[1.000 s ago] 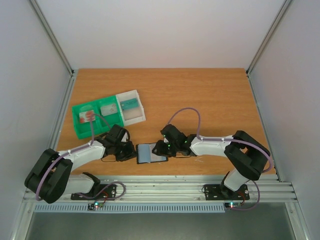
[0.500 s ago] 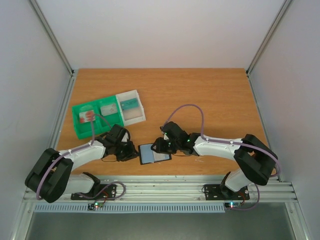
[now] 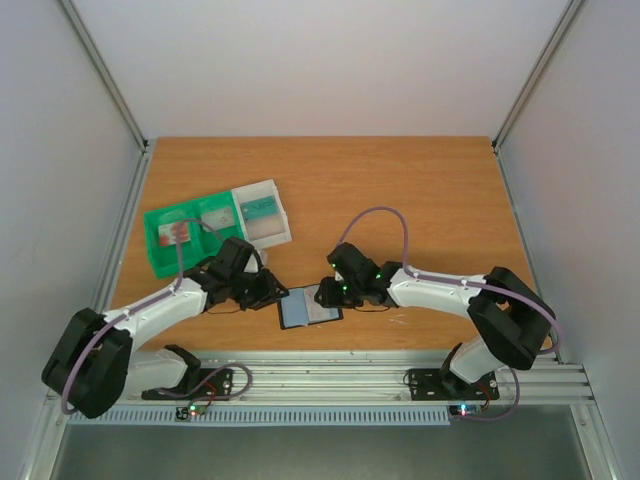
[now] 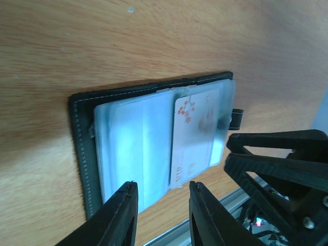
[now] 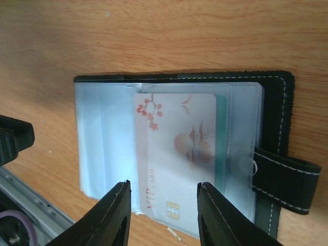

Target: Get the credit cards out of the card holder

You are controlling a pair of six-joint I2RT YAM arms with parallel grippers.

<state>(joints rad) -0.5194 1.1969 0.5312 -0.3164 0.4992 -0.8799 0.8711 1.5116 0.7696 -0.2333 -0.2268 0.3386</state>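
The black card holder (image 3: 309, 309) lies open on the table near the front edge, with its pale blue pockets (image 4: 133, 143) facing up. A whitish credit card with red blossoms (image 5: 177, 148) sits in a clear pocket, with a teal card edge (image 5: 220, 138) behind it. The snap tab (image 5: 284, 177) sticks out at one side. My left gripper (image 3: 268, 290) hovers at the holder's left edge, open (image 4: 163, 184) and empty. My right gripper (image 3: 326, 293) is over the holder's far right part, open (image 5: 164, 183), with the blossom card showing between its fingers.
A green compartment tray (image 3: 158, 250) stands at the left with a red-blotched card (image 3: 178, 232) and a pale card (image 3: 215, 218) in it. Beside it a clear-white box (image 3: 270, 232) holds a teal card (image 3: 258, 208). An aluminium rail (image 3: 320, 378) runs along the near table edge.
My left gripper has opened and moved up and to the right, off the holder's left edge. The holder has turned slightly. My right gripper has shifted a little over the holder.
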